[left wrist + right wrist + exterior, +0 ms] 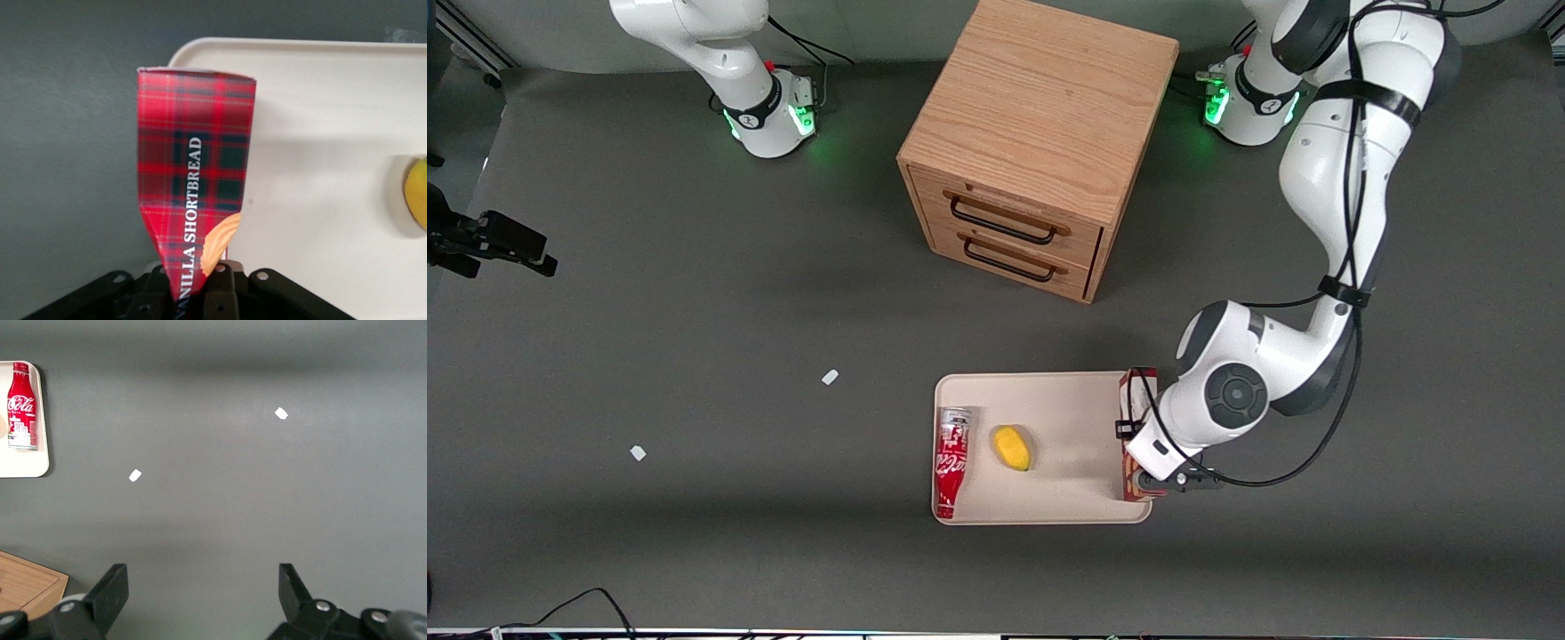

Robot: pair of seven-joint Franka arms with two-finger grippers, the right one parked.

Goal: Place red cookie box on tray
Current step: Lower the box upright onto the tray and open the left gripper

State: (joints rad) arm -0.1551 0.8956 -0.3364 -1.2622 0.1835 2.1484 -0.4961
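Your gripper point(193, 283) is pinched tight on the red cookie box point(193, 180), squashing the end it holds. The box hangs over the tray point(1049, 400), right at the edge nearest the working arm. Slide it a bit toward the lemon point(1012, 447), lower it flat, then let go gently.

The dark grey table point(694, 293) carries a wooden cabinet point(1040, 142), the tray point(1067, 400), and two small white scraps point(830, 377), perhaps tape. The gripper point(1149, 462) is above the tray's edge.
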